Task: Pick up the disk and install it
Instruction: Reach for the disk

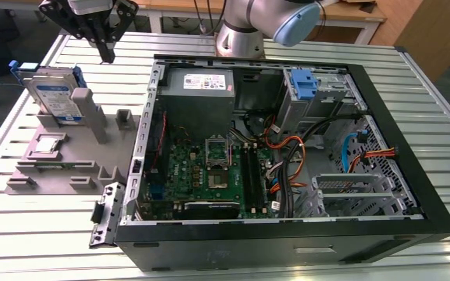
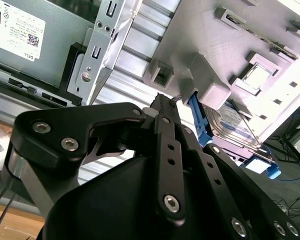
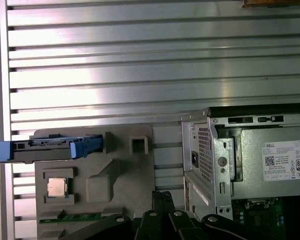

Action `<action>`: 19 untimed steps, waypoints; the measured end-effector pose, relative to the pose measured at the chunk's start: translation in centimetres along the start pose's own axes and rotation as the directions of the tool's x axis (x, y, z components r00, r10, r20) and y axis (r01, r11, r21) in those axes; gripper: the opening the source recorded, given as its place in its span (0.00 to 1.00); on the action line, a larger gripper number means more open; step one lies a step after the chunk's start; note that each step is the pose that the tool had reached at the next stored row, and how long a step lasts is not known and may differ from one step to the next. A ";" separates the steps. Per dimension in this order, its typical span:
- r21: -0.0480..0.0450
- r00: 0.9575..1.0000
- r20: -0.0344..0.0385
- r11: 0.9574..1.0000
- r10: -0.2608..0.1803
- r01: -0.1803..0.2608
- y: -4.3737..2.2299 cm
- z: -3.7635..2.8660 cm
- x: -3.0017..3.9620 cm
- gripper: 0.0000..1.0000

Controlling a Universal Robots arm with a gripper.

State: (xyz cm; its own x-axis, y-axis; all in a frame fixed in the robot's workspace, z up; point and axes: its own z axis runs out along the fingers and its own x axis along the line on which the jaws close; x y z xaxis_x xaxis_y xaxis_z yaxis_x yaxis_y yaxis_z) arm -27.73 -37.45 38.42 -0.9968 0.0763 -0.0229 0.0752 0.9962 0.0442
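Note:
The disk [image 1: 57, 93] is a silver drive with a white-and-blue label and blue rails. It stands on edge in a slot of the grey fixture [image 1: 68, 170] at the exterior view's left. The second wrist view shows the disk [image 2: 231, 123] behind a fixture post, and the first wrist view shows the disk [image 3: 55, 147] edge-on. My gripper [image 1: 106, 57] hangs above the table behind the fixture, a little toward the computer case from the disk. Its fingers [image 3: 162, 197] are shut with nothing between them, and my gripper [image 2: 164, 98] touches nothing.
The open computer case [image 1: 412, 193] lies to the exterior view's right, with motherboard, cables and a grey drive cage with a blue latch [image 1: 304, 85]. A small square processor chip [image 1: 45, 145] and a green strip [image 3: 70, 218] rest on the fixture. Ribbed metal tabletop [image 3: 140, 60] surrounds them.

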 end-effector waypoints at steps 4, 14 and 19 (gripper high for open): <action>0.000 1.000 0.000 1.000 0.000 0.000 0.00 0.00 0.01 0.10; 0.000 1.000 0.000 1.000 0.000 0.000 -0.02 0.00 0.19 0.10; 0.000 1.000 0.000 1.000 0.000 0.000 -0.03 -0.01 0.36 0.10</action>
State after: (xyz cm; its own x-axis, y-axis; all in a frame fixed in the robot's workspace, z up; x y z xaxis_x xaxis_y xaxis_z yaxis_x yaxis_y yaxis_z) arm -28.09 -37.45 38.42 -0.9968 0.0762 -0.0229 0.0752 0.9962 0.0442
